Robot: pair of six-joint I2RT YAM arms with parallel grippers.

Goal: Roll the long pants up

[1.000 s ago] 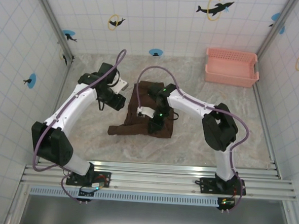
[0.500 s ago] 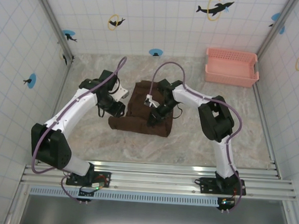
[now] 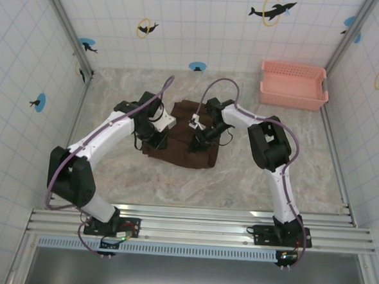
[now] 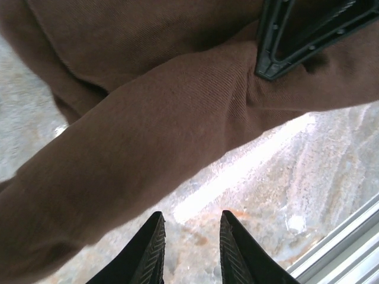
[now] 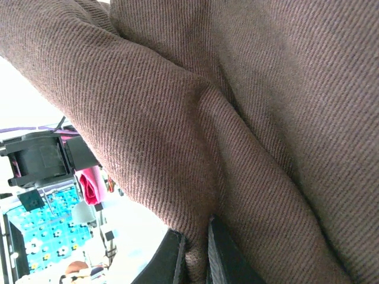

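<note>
The long pants (image 3: 200, 157) lie as a compact dark brown bundle at the middle of the table. My right gripper (image 3: 196, 141) is on top of the bundle, shut on a fold of the cloth; in the right wrist view its fingertips (image 5: 220, 253) pinch a ridge of the pants (image 5: 237, 118). My left gripper (image 3: 153, 138) is at the bundle's left edge. In the left wrist view it (image 4: 190, 236) stands open over bare marble, just short of a rolled brown edge of the pants (image 4: 148, 130), with the right gripper's black finger (image 4: 284, 35) pressed into the cloth beyond.
A pink basket (image 3: 293, 85) stands at the back right corner. Tiled walls close in the table (image 3: 271, 166) on three sides, and a metal rail (image 3: 191, 213) runs along the near edge.
The pants have been drawn from a spread shape with a leg trailing left into a tighter bundle. The left gripper moved right to the bundle's edge; the right gripper pulled back towards the far side.
</note>
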